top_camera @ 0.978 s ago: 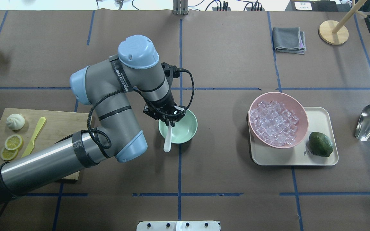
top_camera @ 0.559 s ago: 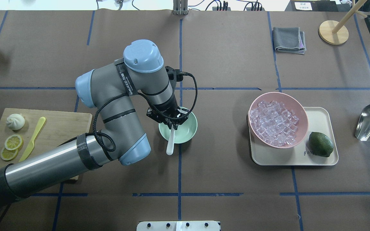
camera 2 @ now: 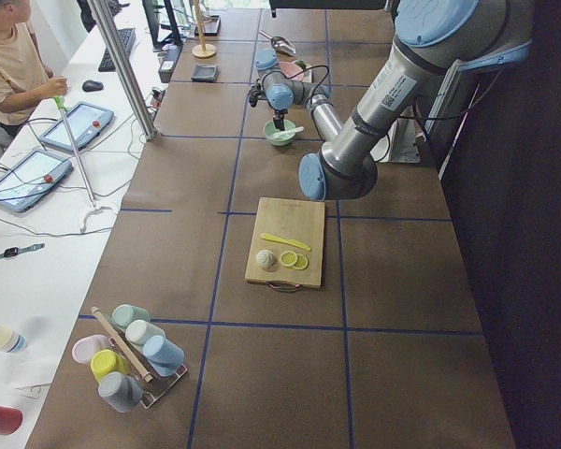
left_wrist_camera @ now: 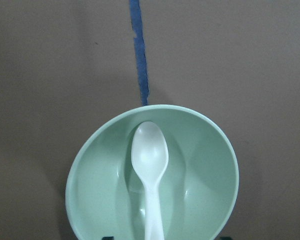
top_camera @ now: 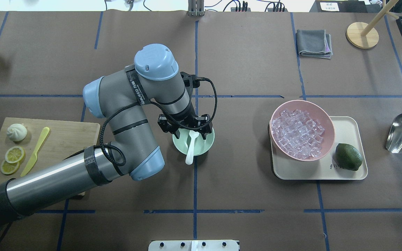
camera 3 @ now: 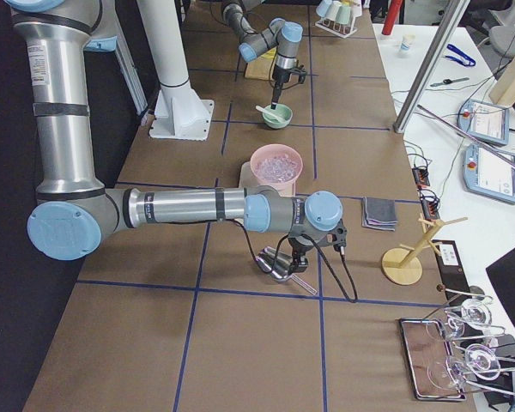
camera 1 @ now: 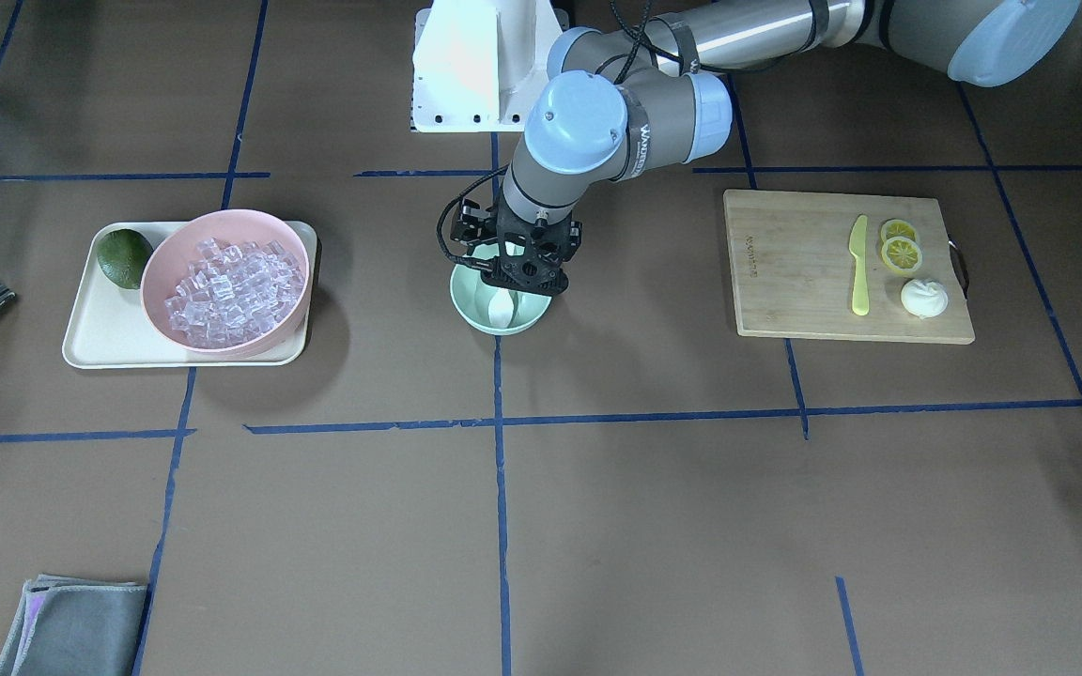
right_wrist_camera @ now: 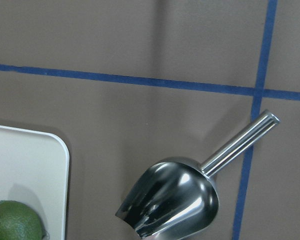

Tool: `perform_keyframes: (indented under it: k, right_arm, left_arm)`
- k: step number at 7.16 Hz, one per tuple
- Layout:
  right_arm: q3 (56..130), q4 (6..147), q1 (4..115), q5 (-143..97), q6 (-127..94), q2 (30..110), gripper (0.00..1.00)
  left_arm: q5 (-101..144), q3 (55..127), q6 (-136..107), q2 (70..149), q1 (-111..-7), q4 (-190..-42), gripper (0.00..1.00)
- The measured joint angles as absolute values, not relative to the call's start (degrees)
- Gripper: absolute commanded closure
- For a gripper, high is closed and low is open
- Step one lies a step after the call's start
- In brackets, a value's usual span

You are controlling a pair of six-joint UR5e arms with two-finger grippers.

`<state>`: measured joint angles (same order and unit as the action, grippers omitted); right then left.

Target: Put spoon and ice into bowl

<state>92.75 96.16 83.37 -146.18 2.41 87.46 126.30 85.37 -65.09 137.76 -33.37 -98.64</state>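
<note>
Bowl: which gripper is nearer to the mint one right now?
Left. The left gripper hangs directly over the bowl, open above the spoon lying in it. The right gripper is far off toward the table's other end, over the scoop.

Robot lab: tape-gridded table (camera 2: 271,383), operator's tablets (camera 2: 78,125) alongside.

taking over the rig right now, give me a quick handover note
The left tool is open above the bowl, holding nothing.
The right tool is over the metal scoop; it is open.
The spoon lies scoop end in the bowl, handle leaning out over the rim.
The ice is all in the pink bowl on the tray.
Done: spoon placed. Left: get ice into the bowl.
</note>
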Motion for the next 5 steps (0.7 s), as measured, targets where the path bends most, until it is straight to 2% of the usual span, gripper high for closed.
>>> perform_keyframes:
  k: [2, 5]
  right_arm:
    - [99.0, 96.1, 78.7, -146.5, -12.5, 84.8, 0.00]
    - [113.1, 96.0, 61.3, -130.5, -42.7, 79.3, 0.00]
  left_arm:
    - [126.5, 86.1, -67.3, 137.0, -37.0, -101.8, 0.08]
    - [126.9, 88.4, -67.6, 130.3, -43.6, -108.4, 0.08]
